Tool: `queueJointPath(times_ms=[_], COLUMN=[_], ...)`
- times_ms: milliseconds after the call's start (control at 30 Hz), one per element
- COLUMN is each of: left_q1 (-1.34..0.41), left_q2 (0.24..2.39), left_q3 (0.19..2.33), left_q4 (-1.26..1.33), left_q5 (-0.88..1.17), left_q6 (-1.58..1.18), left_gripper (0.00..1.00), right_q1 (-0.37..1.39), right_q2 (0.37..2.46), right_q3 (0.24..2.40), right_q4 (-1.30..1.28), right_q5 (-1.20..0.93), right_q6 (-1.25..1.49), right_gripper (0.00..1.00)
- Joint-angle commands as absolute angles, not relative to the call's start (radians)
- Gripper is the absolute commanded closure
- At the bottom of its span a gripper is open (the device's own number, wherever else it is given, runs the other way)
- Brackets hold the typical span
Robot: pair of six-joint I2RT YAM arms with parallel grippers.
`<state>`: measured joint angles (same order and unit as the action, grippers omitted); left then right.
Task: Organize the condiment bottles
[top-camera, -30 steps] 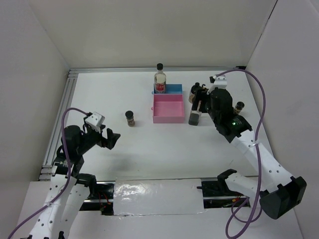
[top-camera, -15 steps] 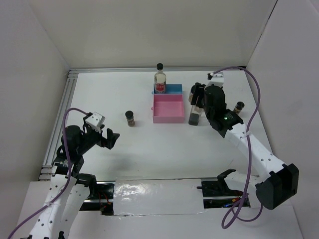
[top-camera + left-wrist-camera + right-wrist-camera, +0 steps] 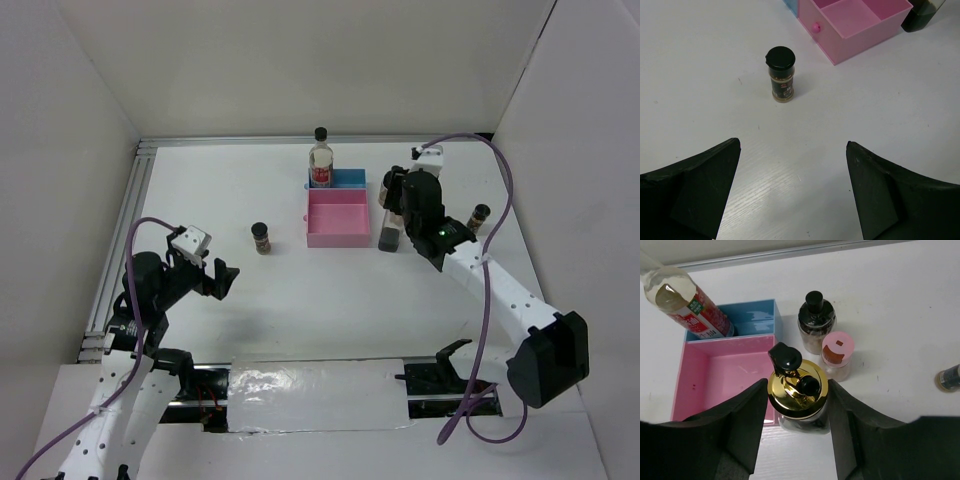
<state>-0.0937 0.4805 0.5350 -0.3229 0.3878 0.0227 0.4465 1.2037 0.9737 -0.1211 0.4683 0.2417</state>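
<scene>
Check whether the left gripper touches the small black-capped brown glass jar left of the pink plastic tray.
Apart. The left wrist view shows bare white table between the black-capped jar and the open left gripper.

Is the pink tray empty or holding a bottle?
Empty: the pink tray shows only bare floor throughout in the top view.

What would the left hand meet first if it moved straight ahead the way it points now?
Probably the small black-capped jar, standing alone ahead of the open left hand. The pink tray lies beyond it. Height is hard to judge.
</scene>
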Motion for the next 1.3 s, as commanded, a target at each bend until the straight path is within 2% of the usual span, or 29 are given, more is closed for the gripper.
queueJointPath(times_ms=[0,167,267,333,367,467,500,533,867,1133,1267], left_q1=[-0.089,-0.09,-0.089,-0.091,-0.089,-0.089,-0.089,-0.09,-0.089,-0.09,-0.091], left_q2=[0.472,0.476,0.479,0.479,0.48,0.476,0.477,0.474,0.477,0.508,0.517], left_q3=[0.575,0.575,0.575,0.575,0.575,0.572,0.571,0.569,0.558,0.566,0.572], left_q4=[-0.311,-0.31,-0.31,-0.308,-0.308,-0.308,-0.308,-0.308,-0.298,-0.29,-0.284], left_q5=[0.391,0.391,0.391,0.39,0.388,0.385,0.382,0.38,0.382,0.387,0.385], left_q6=[0.028,0.025,0.029,0.029,0.032,0.035,0.038,0.04,0.041,0.037,0.041], left_gripper=[0.01,0.01,0.01,0.01,0.01,0.01,0.01,0.01,0.01,0.01,0.01], right_q1=[0.437,0.422,0.414,0.413,0.41,0.411,0.41,0.413,0.402,0.403,0.403], right_q2=[1.206,1.23,1.241,1.244,1.243,1.235,1.229,1.22,1.086,1.146,1.244], right_q3=[0.963,0.96,0.96,0.959,0.959,0.957,0.96,0.968,1.087,1.324,1.472], right_q4=[-0.038,-0.029,-0.021,-0.017,-0.012,-0.006,-0.008,-0.017,-0.092,-0.163,-0.143], right_q5=[0.523,0.534,0.528,0.517,0.502,0.467,0.453,0.443,0.253,0.17,0.123], right_q6=[0.244,0.226,0.216,0.207,0.203,0.176,0.166,0.146,-0.054,-0.064,-0.066], right_gripper=[0.44,0.47,0.53,0.6,0.71,0.87,0.97,1.0,1.0,1.0,1.0])
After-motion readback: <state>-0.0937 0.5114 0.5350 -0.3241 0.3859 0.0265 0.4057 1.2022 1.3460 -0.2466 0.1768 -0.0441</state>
